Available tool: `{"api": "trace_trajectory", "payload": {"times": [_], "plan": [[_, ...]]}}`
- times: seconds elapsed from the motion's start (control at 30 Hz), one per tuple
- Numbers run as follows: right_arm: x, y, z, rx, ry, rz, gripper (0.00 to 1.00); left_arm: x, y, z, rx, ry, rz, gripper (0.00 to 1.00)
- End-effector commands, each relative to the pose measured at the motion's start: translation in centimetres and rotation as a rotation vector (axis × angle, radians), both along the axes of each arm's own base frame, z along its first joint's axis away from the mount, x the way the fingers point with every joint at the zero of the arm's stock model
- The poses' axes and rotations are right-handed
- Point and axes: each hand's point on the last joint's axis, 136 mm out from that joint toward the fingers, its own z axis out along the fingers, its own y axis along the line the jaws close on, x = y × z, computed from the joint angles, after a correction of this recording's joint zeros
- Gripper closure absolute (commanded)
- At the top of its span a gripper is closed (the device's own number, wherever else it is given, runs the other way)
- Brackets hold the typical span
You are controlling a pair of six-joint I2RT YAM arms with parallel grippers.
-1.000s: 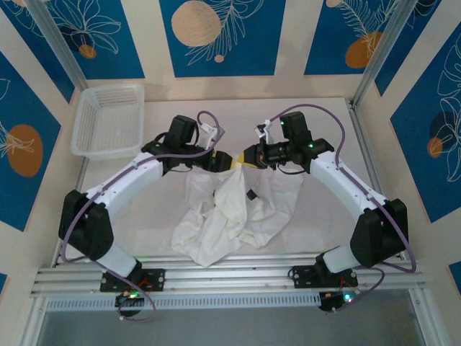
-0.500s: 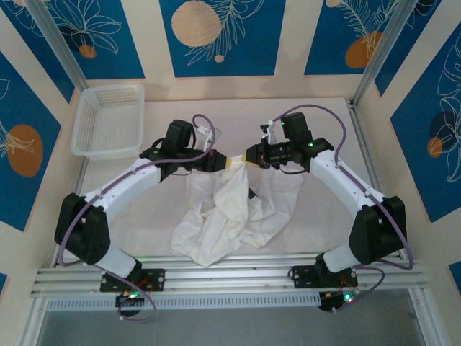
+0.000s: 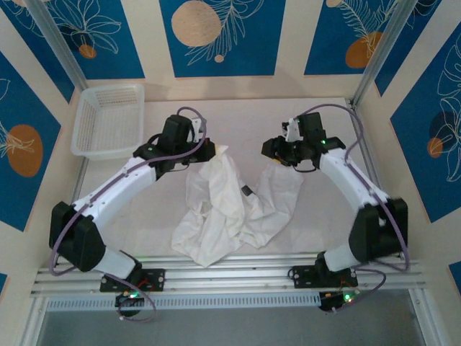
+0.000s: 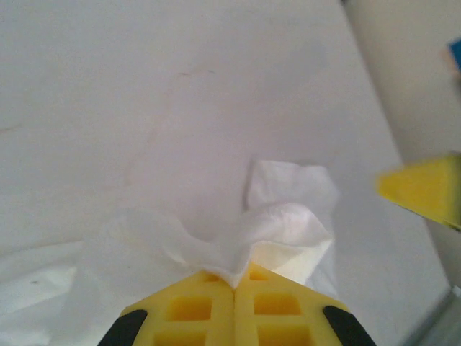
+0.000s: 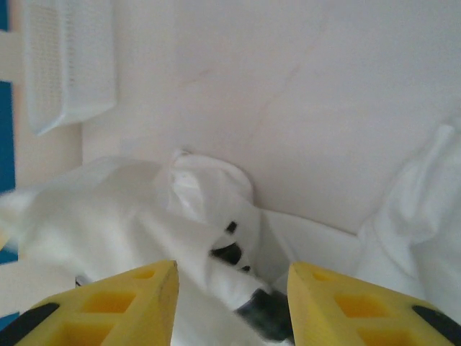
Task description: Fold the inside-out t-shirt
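Since 1 second ago my 2 claws have drawn apart, and now the left claw (image 4: 234, 281) is pinched shut on a corner of the white inside-out t-shirt (image 3: 216, 216), crumpled mid-desk (image 3: 245, 119), while the right claw (image 5: 232, 272) gapes open over the cloth, gripping nothing.

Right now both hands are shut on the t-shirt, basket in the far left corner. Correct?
No: only the left hand is shut on the t-shirt. The right hand is open, per the right wrist view. The basket is where you say.
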Motion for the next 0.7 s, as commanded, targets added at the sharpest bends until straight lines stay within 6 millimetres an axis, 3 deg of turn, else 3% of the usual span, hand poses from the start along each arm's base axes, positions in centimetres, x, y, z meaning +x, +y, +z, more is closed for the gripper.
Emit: {"api": "trace_trajectory", "payload": {"times": [0.0, 0.07, 0.17, 0.23, 0.3, 0.37, 0.47, 0.57, 0.67], "plan": [[-3.4, 4.1, 2.6, -0.008, -0.194, 0.102, 0.41, 1.3, 2.0, 0.5, 0.099, -0.019, 0.135, 1.0], [-4.4, 7.0, 0.5, -0.055, -0.227, 0.135, 0.16, 1.3, 0.5, 1.6, 0.023, -0.031, 0.09, 1.0], [-3.7, 8.3, -4.3, -0.159, -0.153, 0.106, 0.13, 1.0, -0.2, 2.6, -0.05, -0.017, 0.078, 1.0], [-2.5, 7.3, -7.4, -0.232, -0.089, 0.039, 0.27, 0.9, 1.1, 2.7, -0.058, 0.005, 0.132, 1.0], [-1.3, 5.8, -8.8, -0.207, -0.054, -0.01, 0.7, 1.1, 3.4, 2.7, -0.085, 0.041, 0.208, 1.0], [-0.2, 3.5, -9.1, -0.139, -0.029, -0.08, 0.97, 1.1, 6.0, 2.3, -0.121, 0.089, 0.287, 1.0], [0.9, 0.6, -9.2, -0.076, 0.012, -0.114, 1.0, 0.8, 6.5, 2.2, -0.146, 0.113, 0.275, 1.0], [1.5, -1.5, -10.7, -0.178, 0.052, -0.101, 1.0, 0.5, 4.1, 1.4, -0.203, 0.158, 0.177, 1.0], [1.6, -2.0, -11.5, -0.167, 0.141, -0.054, 1.0, -0.3, 1.4, -0.6, -0.193, 0.215, 0.118, 1.0]]}}
